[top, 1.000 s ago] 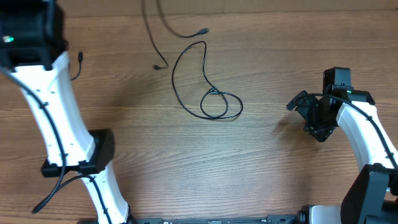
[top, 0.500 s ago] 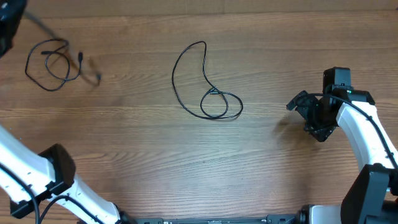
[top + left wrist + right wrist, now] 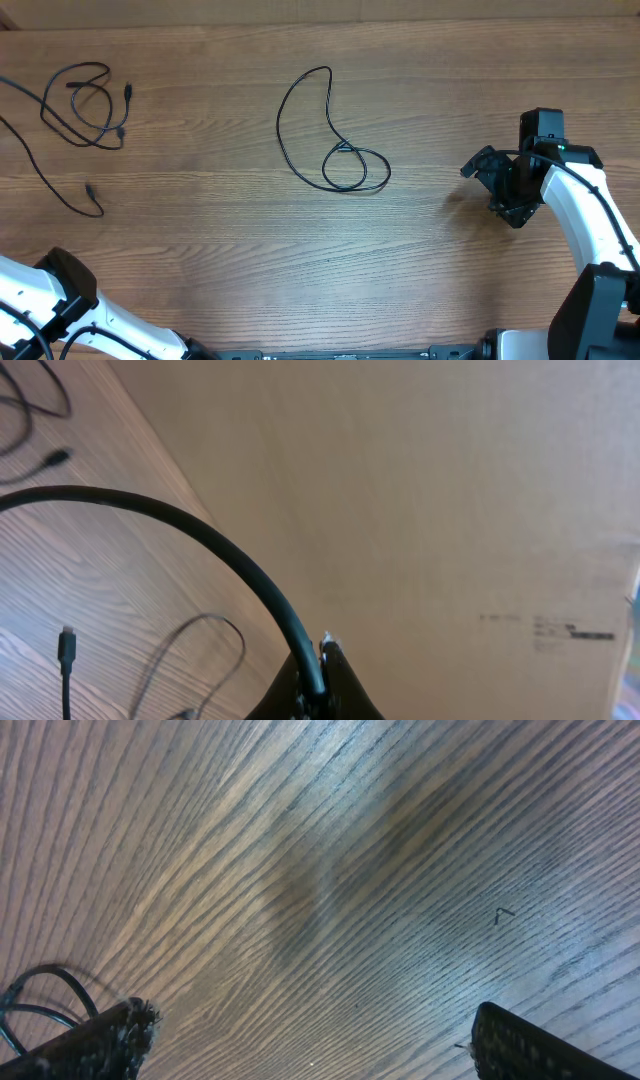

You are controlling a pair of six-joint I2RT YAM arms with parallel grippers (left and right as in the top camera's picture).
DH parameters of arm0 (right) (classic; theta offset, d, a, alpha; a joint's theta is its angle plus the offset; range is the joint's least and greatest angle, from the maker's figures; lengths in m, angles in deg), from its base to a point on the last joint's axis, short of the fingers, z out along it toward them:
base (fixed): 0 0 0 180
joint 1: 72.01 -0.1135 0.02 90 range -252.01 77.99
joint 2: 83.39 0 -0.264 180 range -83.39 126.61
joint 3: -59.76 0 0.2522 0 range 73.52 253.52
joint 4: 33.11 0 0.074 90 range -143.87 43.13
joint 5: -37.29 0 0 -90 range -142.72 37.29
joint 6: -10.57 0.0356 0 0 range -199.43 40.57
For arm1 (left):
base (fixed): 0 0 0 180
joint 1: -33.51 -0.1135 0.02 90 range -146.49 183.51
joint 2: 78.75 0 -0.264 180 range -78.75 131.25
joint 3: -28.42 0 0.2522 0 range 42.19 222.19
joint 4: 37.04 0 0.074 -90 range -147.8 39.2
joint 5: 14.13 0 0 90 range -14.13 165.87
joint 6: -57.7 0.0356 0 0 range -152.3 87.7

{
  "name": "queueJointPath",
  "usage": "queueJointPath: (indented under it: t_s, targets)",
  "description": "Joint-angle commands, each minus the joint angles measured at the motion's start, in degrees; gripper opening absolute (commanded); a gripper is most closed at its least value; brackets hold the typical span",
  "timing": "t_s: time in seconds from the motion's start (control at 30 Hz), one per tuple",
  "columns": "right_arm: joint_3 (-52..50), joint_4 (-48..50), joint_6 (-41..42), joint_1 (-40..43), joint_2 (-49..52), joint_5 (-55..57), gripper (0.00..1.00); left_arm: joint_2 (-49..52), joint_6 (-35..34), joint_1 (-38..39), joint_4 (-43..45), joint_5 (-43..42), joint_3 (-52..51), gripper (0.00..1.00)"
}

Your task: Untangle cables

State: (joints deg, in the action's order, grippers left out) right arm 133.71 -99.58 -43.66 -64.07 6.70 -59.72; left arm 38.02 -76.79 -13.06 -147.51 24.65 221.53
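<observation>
Lying well left of the right pincer (image 3: pixel 495 188), jaws apart, the thin black looped cable (image 3: pixel 344 148) stretches near-to-far.

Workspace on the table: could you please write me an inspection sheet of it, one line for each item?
Surface: wooden table, grain bare; one small dark mark shows in the right wrist view.
Job's things: looped cable at the centre, crossing itself in a small loop; tangled cable at the far left, one strand trailing to a plug end.
Clutter: nothing seen.
Grippers: right gripper open, holding nothing, apart from both cables; left gripper shut, raised well above the table.
Cables: thick black lead arcs across the left wrist view.
Surroundings: beige panel beyond the table edge.
</observation>
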Motion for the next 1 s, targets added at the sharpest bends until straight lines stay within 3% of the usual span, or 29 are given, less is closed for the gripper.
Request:
queueJointPath:
  t_s: [0.0,0.1,0.47,0.97]
  targets:
    - [-0.33,0.13,-0.17,0.33,0.11,0.79,1.00,-1.44,6.12,-1.49,-0.09,3.32,0.70,0.04]
    - [-0.33,0.13,-0.17,0.33,0.11,0.79,1.00,-1.44,12.02,-1.79,-0.09,9.03,0.68,0.04]
    - [-0.33,0.13,-0.17,0.33,0.11,0.79,1.00,-1.49,22.60,-1.79,-0.11,33.11,-1.29,0.04]
    - [-0.33,0.13,-0.17,0.33,0.11,0.79,1.00,-3.23,23.06,-1.79,-0.11,45.72,-22.99,0.04]
